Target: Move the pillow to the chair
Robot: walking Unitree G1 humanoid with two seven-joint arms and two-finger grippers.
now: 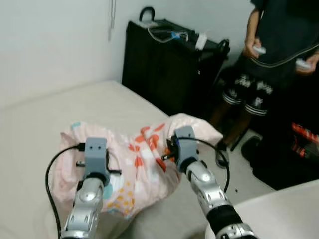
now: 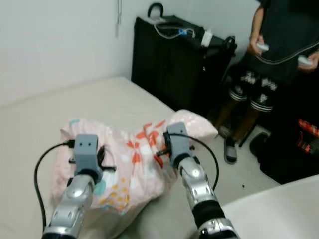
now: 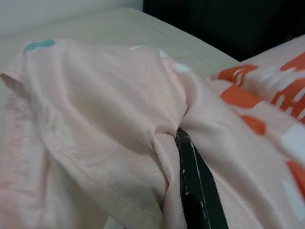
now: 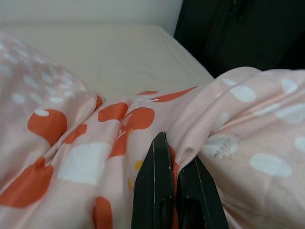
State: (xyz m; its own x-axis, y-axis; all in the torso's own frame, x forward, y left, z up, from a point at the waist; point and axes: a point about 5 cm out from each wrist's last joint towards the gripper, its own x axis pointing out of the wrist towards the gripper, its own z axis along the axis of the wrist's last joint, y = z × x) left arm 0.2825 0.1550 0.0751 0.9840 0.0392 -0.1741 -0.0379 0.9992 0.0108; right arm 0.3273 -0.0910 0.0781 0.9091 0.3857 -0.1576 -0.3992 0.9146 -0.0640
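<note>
Currently the pillow (image 1: pixel 134 164) is pinched over the bed (image 1: pixel 40 119) by the left gripper (image 3: pixel 183 143) and right gripper (image 4: pixel 167 157), each clamped on thin cover fabric, which could be pulled free when carried.

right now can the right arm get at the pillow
Probably yes, it already has. The right gripper is pinched shut on a fold of the pillow. The left gripper also grips the fabric on the bed.
</note>
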